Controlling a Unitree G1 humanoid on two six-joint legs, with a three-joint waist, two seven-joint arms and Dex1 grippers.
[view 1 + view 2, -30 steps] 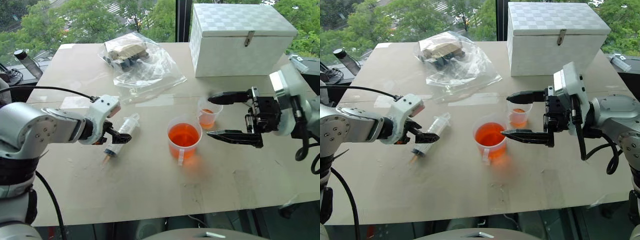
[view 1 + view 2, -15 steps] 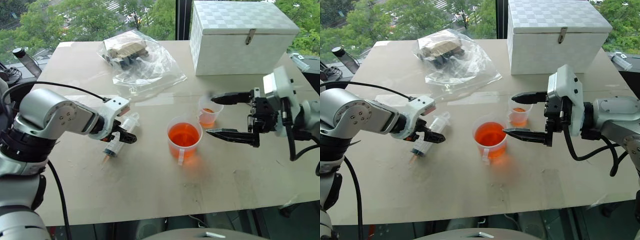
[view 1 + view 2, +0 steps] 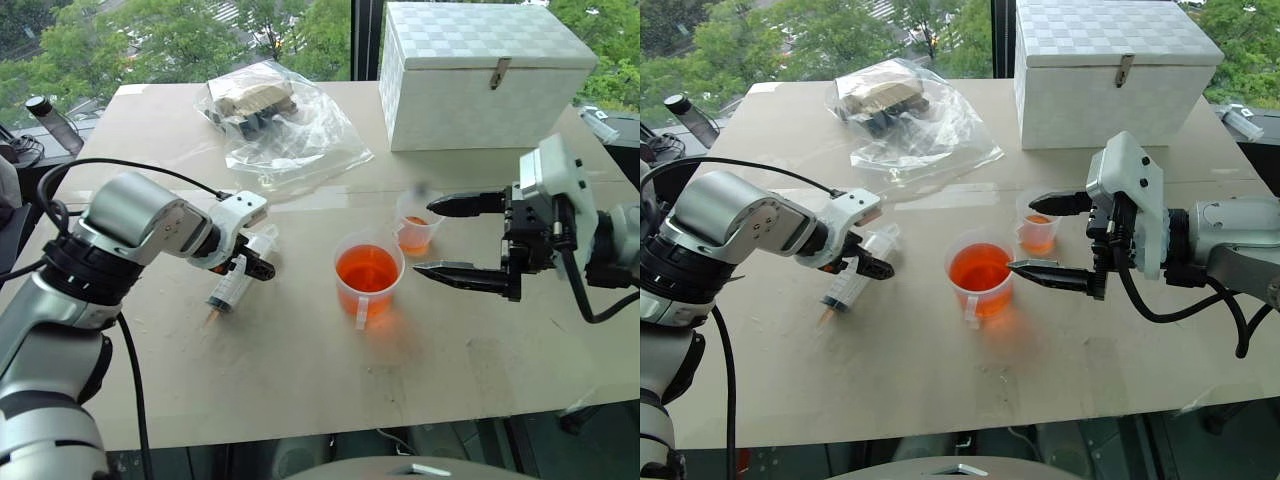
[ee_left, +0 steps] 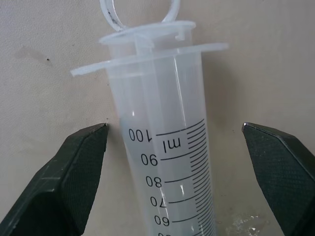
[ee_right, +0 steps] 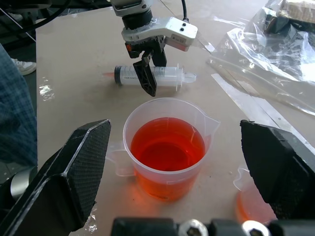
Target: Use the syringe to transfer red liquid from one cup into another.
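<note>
The left gripper [image 4: 174, 147] stands over the syringe [image 3: 233, 280] with its two black fingers [image 4: 74, 172] spread wide, one on each side of the barrel, neither touching it in the left wrist view. The syringe lies flat on the table [image 3: 300, 380]. Its printed scale faces up, and the plunger flange and ring lie just past the fingertips.

The right gripper [image 3: 455, 235] hangs above the table with its jaws apart too and holds nothing. One finger reaches over the small cup [image 3: 415, 232], the other sits lower, toward the wide cup [image 3: 367, 278].

The wide cup stands upright near the middle of the table, about half full of red liquid [image 5: 167, 147]. Its white tab handle points to 6 o'clock in the head views. The small cup stands just beside it at about 1 o'clock, upright, with only a shallow layer of red liquid at the bottom.

The syringe lies at 9 o'clock from the wide cup, a little apart from it. Its long axis runs roughly from 7 o'clock to 1 o'clock, with the orange-tinted nozzle at the 7 o'clock end and the plunger end at 1 o'clock.

Farther back, at 1 o'clock, sits a white box [image 3: 480, 75] with a latch. At 11 o'clock lies a clear plastic bag [image 3: 280, 125] with dark and tan things inside.
</note>
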